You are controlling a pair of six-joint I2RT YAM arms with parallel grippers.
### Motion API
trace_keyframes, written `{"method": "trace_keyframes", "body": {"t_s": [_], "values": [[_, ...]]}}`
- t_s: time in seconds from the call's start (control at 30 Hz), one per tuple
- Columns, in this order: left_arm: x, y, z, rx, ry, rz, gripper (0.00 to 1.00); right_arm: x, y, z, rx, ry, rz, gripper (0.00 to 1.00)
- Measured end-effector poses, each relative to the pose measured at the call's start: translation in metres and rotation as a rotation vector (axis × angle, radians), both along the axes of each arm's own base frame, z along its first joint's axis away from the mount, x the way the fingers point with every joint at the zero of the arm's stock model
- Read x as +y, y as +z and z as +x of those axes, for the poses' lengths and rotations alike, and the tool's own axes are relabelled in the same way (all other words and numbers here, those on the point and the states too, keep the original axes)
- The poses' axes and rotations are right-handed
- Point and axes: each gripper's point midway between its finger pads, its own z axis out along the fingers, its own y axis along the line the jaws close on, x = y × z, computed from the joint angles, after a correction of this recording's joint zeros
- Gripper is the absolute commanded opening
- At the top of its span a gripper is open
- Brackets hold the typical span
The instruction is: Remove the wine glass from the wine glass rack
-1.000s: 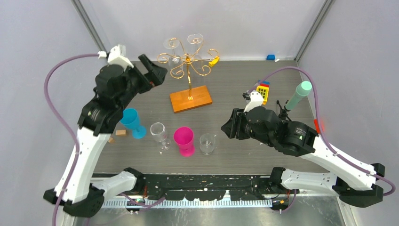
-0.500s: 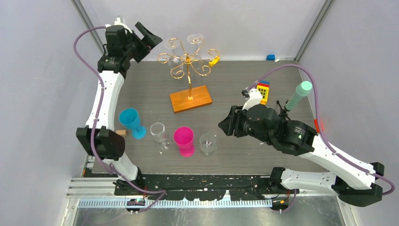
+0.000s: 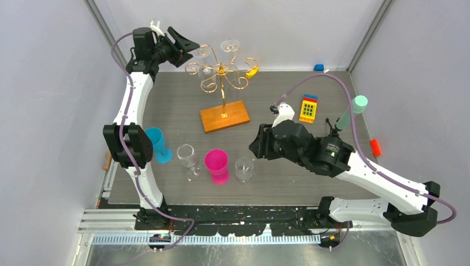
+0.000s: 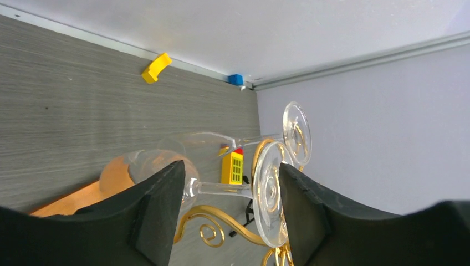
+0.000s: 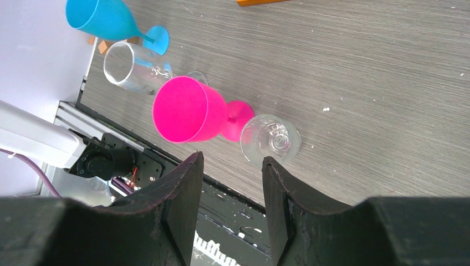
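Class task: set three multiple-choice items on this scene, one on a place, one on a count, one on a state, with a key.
1. Left pincer is at: A the wine glass rack; B the pink cup; C the yellow toy house.
2. Wine glasses hanging on the rack: A one; B two; C four.
3. Its jaws: A shut on the post; B holding a blue cup; C open.
Key: A, it is at the rack's top; B, two feet show in the scrolls; C, its fingers stand apart above and below a glass's foot.

The grey table (image 3: 177, 105) bore the wine glass rack (image 3: 224, 116); nearer stood a blue goblet (image 3: 157, 143), a stemmed clear glass (image 3: 187, 158), a pink goblet (image 3: 216, 165) and a short clear glass (image 3: 244, 168)
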Motion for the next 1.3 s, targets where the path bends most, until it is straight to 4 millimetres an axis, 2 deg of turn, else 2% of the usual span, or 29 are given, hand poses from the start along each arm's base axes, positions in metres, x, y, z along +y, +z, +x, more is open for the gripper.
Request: {"method": "trace_keyframes", "body": {"t_s": [0.2,0.57,0.77,1.03,1.2,1.3], "values": [[-0.009,0.008,-0.001,-0.005,-0.047,-0.074,0.55,0.007,-0.008,0.003,0.011,0.006,-0.029,0.49],[-0.016,0.013,-0.007,0.011,-0.091,-0.122,0.28,0.011,-0.007,0.005,0.010,0.009,-0.025,0.49],[-0.016,0.011,-0.008,0.025,-0.091,-0.124,0.01,0.011,-0.007,0.005,0.009,0.009,-0.022,0.49],[-0.013,0.011,-0.005,0.054,-0.053,-0.146,0.00,0.014,0.003,0.006,-0.017,0.015,0.020,0.49],[-0.010,0.023,-0.003,0.041,-0.020,-0.174,0.00,0.014,0.011,0.006,-0.041,0.021,0.042,0.49],[-0.010,0.028,-0.002,0.036,-0.011,-0.191,0.00,0.013,0.010,0.006,-0.040,0.022,0.038,0.49]]}}
